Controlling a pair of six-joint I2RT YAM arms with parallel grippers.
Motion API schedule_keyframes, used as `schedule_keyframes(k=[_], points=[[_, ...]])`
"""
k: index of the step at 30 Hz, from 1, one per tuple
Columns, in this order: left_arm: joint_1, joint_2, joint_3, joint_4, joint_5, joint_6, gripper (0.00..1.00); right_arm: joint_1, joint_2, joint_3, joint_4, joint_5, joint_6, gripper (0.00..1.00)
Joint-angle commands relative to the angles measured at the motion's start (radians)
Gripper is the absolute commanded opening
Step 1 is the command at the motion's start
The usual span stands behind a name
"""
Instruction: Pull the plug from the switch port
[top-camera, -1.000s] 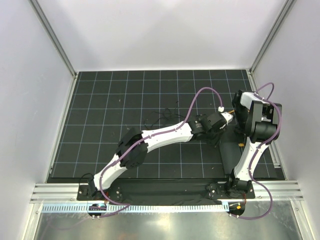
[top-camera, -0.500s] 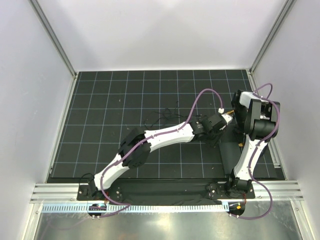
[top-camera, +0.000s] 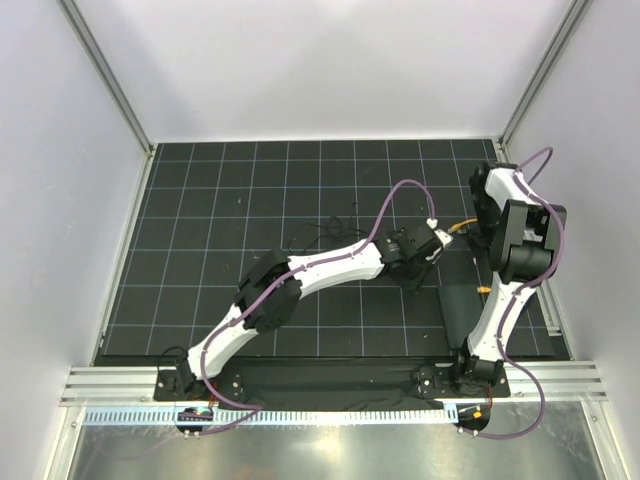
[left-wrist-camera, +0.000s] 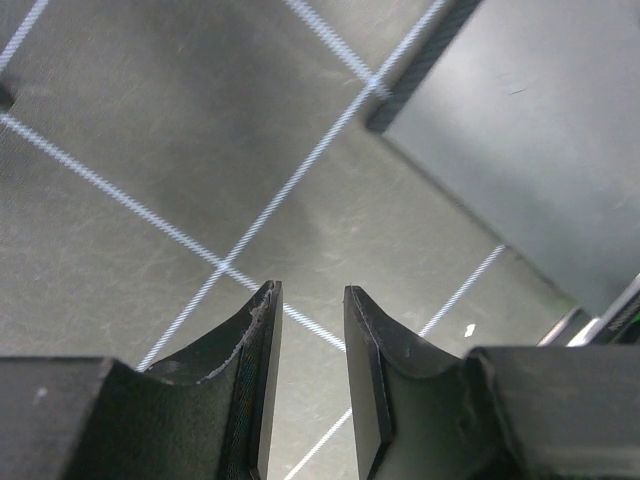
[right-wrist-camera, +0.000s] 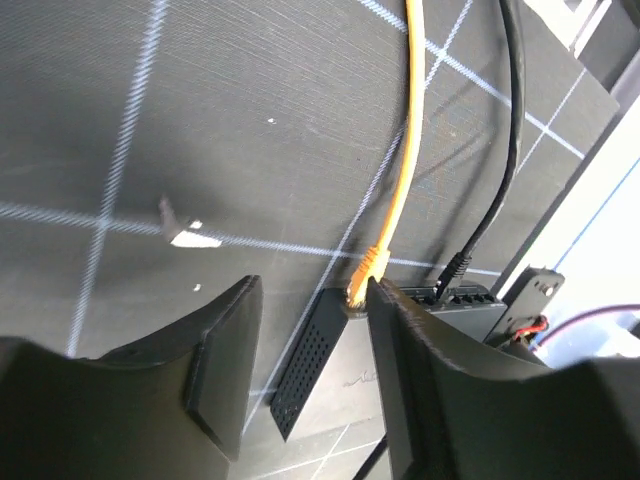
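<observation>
right gripper (right-wrist-camera: 312, 290) is down low over the black grid mat (top-camera: 250, 220) with its fingers spread and nothing between them. just past the tips is the small flat black rectangular box (right-wrist-camera: 340, 360), which has a perforated side. the thin orange cable (right-wrist-camera: 408, 150) runs down across the mat and ends in the orange plug (right-wrist-camera: 366, 270). the plug meets the switch port (right-wrist-camera: 353, 298) in the box's edge, so it looks like it's still seated. it sits right beside the inner edge of the right-hand finger, at the tip. can't tell if they're actually touching, but it's not pinched. a black cable (right-wrist-camera: 512, 120) goes into the same edge a little further right.

left gripper (left-wrist-camera: 310, 295) is pointing down at bare mat. its fingers are only a narrow slot apart and there's nothing in the slot. a flat dark slab (left-wrist-camera: 530, 130) sits in the upper right of its wrist view, well clear of the fingertips. can't say for sure it's the same box.

from the top camera, the left arm stretches diagonally across the mat toward the right side. its wrist ends up close to the right arm's wrist, and the orange cable shows between the two. the box is on the right part of the mat, near the right arm.
</observation>
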Motion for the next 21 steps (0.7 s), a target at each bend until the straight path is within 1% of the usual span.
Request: schedule_keyframes(k=[1,2,4,5,6,7,8,10,11,12,13,14,15,17,19,21], points=[[0.028,-0.084,-0.018,-0.012,0.060,0.030,0.35,-0.012,-0.118,0.018,-0.197,-0.018,-0.084,0.56],[0.040,-0.091,-0.027,-0.011,0.092,0.032,0.35,-0.029,-0.135,-0.021,-0.170,-0.043,-0.124,0.57],[0.056,-0.112,-0.065,-0.001,0.143,0.029,0.36,-0.046,-0.204,-0.076,-0.143,-0.119,-0.144,0.59],[0.068,-0.120,-0.082,0.014,0.189,0.026,0.36,-0.051,-0.238,-0.144,-0.096,-0.156,-0.184,0.60],[0.076,-0.126,-0.094,0.026,0.215,0.020,0.36,-0.057,-0.272,-0.176,-0.073,-0.185,-0.196,0.63],[0.082,-0.137,-0.104,0.037,0.244,0.015,0.38,-0.057,-0.348,-0.205,-0.058,-0.243,-0.208,0.65],[0.085,-0.138,-0.110,0.045,0.272,0.001,0.39,-0.060,-0.390,-0.272,0.009,-0.289,-0.231,0.66],[0.088,-0.140,-0.108,0.068,0.320,-0.020,0.42,-0.077,-0.479,-0.336,0.071,-0.369,-0.279,0.70],[0.088,-0.140,-0.110,0.078,0.327,-0.035,0.43,-0.086,-0.543,-0.394,0.123,-0.444,-0.290,0.72],[0.088,-0.141,-0.116,0.106,0.340,-0.069,0.43,-0.096,-0.574,-0.420,0.151,-0.475,-0.317,0.79],[0.087,-0.143,-0.124,0.127,0.341,-0.086,0.46,-0.110,-0.595,-0.445,0.168,-0.474,-0.325,0.83],[0.087,-0.144,-0.134,0.147,0.335,-0.106,0.47,-0.116,-0.624,-0.483,0.195,-0.518,-0.340,0.84],[0.085,-0.144,-0.148,0.163,0.328,-0.144,0.48,-0.126,-0.635,-0.506,0.218,-0.531,-0.359,0.85],[0.084,-0.129,-0.147,0.187,0.324,-0.170,0.49,-0.146,-0.660,-0.566,0.277,-0.558,-0.383,0.86],[0.073,-0.114,-0.119,0.189,0.318,-0.198,0.49,-0.166,-0.683,-0.606,0.327,-0.590,-0.385,0.86],[0.062,-0.088,-0.101,0.187,0.315,-0.215,0.48,-0.186,-0.715,-0.641,0.387,-0.584,-0.394,0.85]])
